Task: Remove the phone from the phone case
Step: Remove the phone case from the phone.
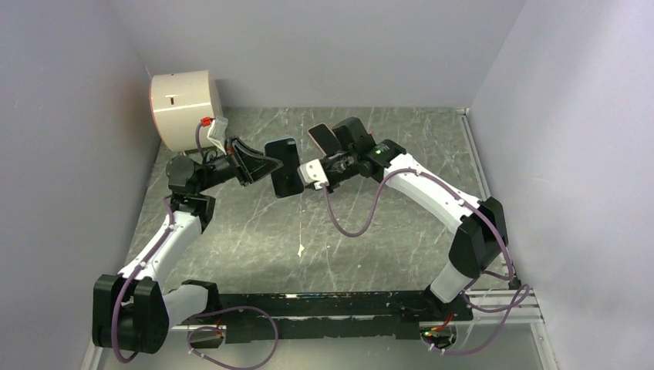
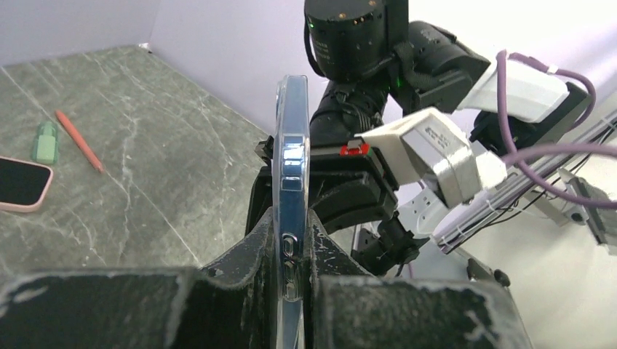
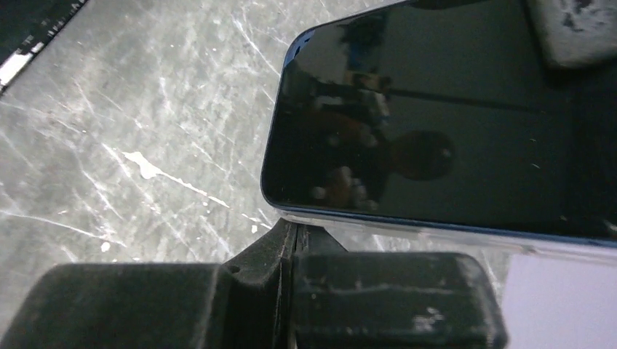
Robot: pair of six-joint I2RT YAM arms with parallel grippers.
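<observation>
Phone (image 3: 436, 123): right wrist view, screen cut off by the top and right edges; the glass carries only blurred reflections. Phone case (image 2: 291, 167): left wrist view, seen edge-on; lower end buried between the pads of the left gripper (image 2: 291, 240) and cut by the bottom edge; how far the phone sits inside, cannot tell. Right gripper (image 3: 292, 240): fingertips hidden behind the case in the left wrist view; in its own view, contact between its closed tips and the case rim is unclear. Second phone (image 2: 20, 183), pink-cased: cut by the left edge. Green item (image 2: 45, 142): too small to identify.
</observation>
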